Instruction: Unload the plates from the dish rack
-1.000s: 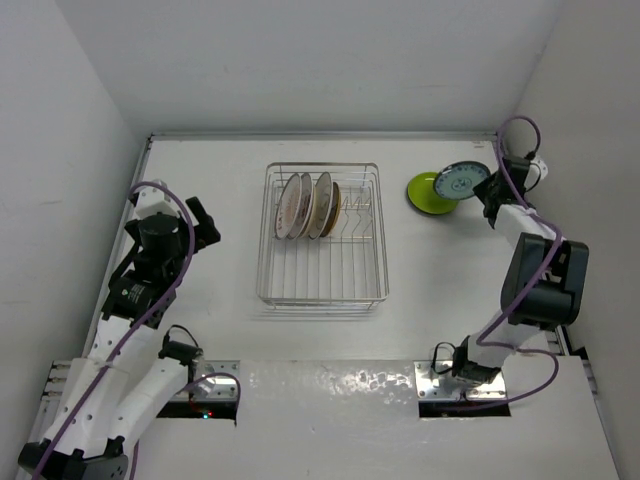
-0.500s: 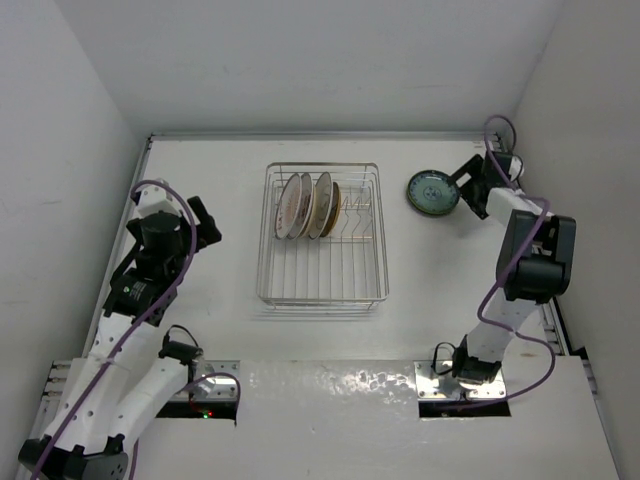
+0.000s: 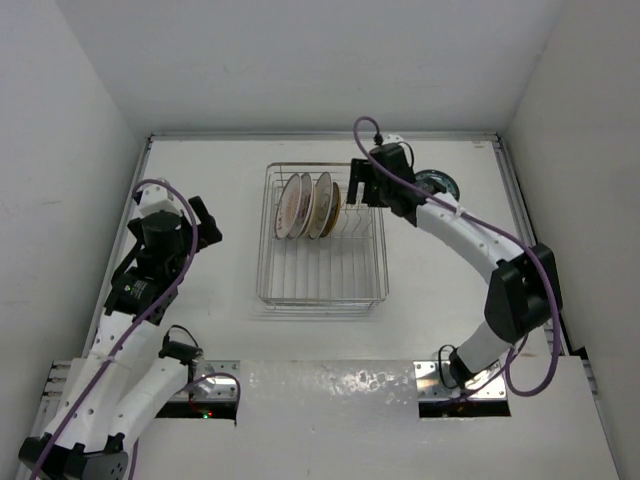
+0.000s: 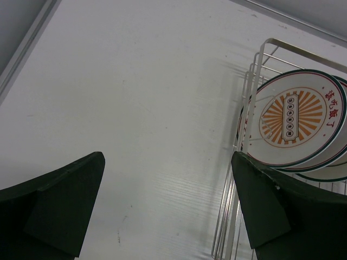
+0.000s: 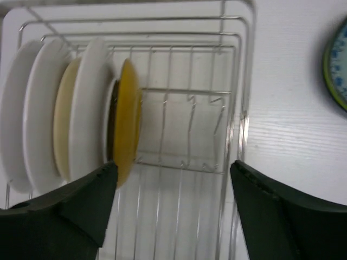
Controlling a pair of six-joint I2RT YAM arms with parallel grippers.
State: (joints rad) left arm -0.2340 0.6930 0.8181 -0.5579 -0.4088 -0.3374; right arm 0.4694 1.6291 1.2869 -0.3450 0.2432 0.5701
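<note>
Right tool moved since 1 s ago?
Yes. The right tool swung left, from well right of the dish rack to over its far-right corner.

A silver wire dish rack [image 5: 184,92] holds round white plates [image 5: 38,108], a cream plate [image 5: 64,119] and, rightmost, a yellow-orange plate [image 5: 129,119], all upright. The right gripper [image 5: 173,179] hangs above, dark fingers [image 5: 65,216] wide apart. A green-rimmed blue plate [image 5: 336,65] lies on the white bench [image 5: 293,119].
</note>
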